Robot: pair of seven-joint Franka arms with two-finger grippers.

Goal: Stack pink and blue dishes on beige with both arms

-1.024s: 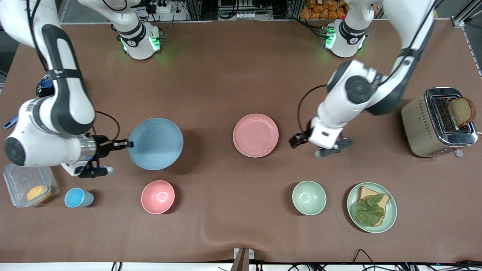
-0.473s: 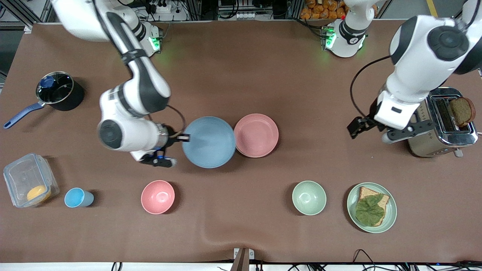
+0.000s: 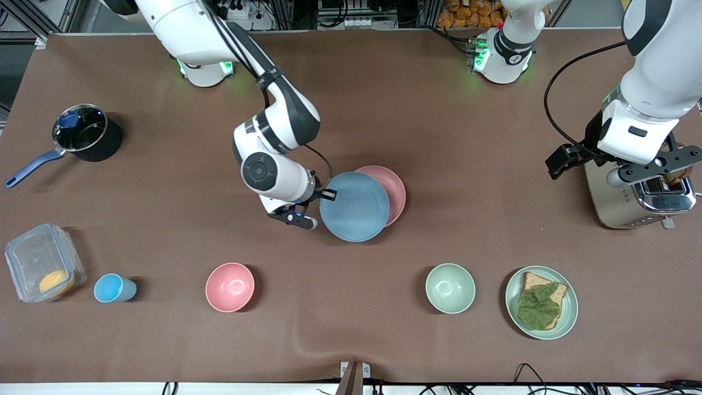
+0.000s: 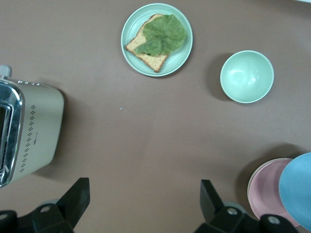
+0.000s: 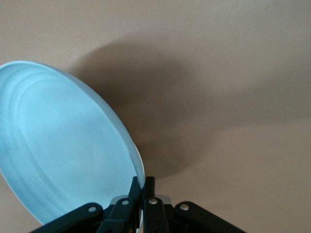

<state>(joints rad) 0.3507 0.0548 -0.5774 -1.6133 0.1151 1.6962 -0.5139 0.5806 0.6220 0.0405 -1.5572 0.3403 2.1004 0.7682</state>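
The light blue plate (image 3: 355,207) hangs tilted in the air, with my right gripper (image 3: 328,194) shut on its rim. The right wrist view shows the fingers (image 5: 142,183) pinching that rim of the blue plate (image 5: 63,150). The blue plate overlaps the pale pink plate (image 3: 396,193), which lies flat mid-table and is partly covered. No beige plate shows on its own. My left gripper (image 4: 144,204) is open and holds nothing, high over the table beside the toaster. Its wrist view shows the pink plate (image 4: 266,187) and the blue plate (image 4: 297,189) at the edge.
A toaster (image 3: 636,186) holding bread stands at the left arm's end. Nearer the front camera are a green plate (image 3: 570,307) with a sandwich, a green bowl (image 3: 450,288), a pink bowl (image 3: 230,287), a blue cup (image 3: 112,288) and a clear box (image 3: 41,269). A pot (image 3: 85,134) stands at the right arm's end.
My right arm carried the blue plate from its end of the table to the middle, now overlapping the pink plate. My left arm drew back from beside the pink plate to the toaster.
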